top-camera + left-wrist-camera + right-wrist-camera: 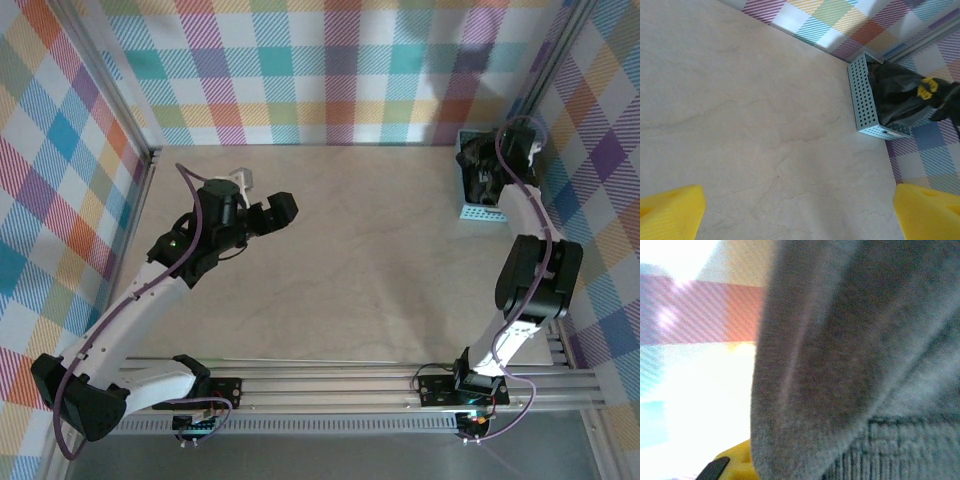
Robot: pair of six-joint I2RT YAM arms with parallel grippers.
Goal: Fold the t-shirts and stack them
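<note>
My right tool point(929, 90) sits in the basket point(862, 95) among limp, soft t-shirts point(892, 92), grip closed on a bunched fold. Left tool point(799, 212) spread.

the dark charcoal t-shirts point(855, 350) were soft matt cloth; the light blue perforated basket point(863, 95) smooth plastic; the pale marbled bench point(380, 260) matt.

Overhead I get soft, even light on the tabletop point(350, 250), sharp throughout, with faint shadows beneath the arms. From the left wrist the tabletop is bright and crisp, but the yellow fingers point(670, 212) of the left claw point(800, 215) blur at the bottom corners. On the right wrist, t-shirt fabric point(865, 340) sits close and out of focus, and the left side glares white.
</note>
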